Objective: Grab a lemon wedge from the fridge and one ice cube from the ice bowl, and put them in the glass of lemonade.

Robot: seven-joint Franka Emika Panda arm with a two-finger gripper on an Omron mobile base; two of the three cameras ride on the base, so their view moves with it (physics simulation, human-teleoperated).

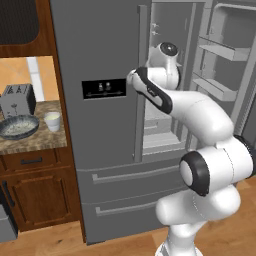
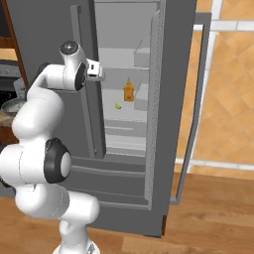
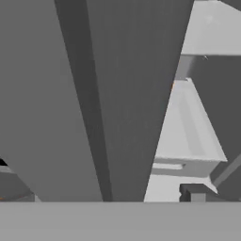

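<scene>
The fridge (image 1: 100,150) stands with its right door swung open and its left door closed. On a middle shelf inside lies the small yellow-green lemon wedge (image 2: 118,105). My gripper (image 2: 100,74) hovers at the edge of the closed left door, above and left of the wedge and well short of it. It is open and holds nothing. The hand view looks along the left door's edge (image 3: 127,94) toward the grey shelves (image 3: 188,127). On the counter to the left sit the ice bowl (image 1: 19,126) and the glass of lemonade (image 1: 52,120).
An orange-yellow bottle (image 2: 128,91) stands on the shelf just above and right of the wedge. The open right door (image 1: 225,60) with its bins juts out at the right. A toaster (image 1: 17,99) stands behind the bowl. Wooden cabinets (image 1: 35,195) are below the counter.
</scene>
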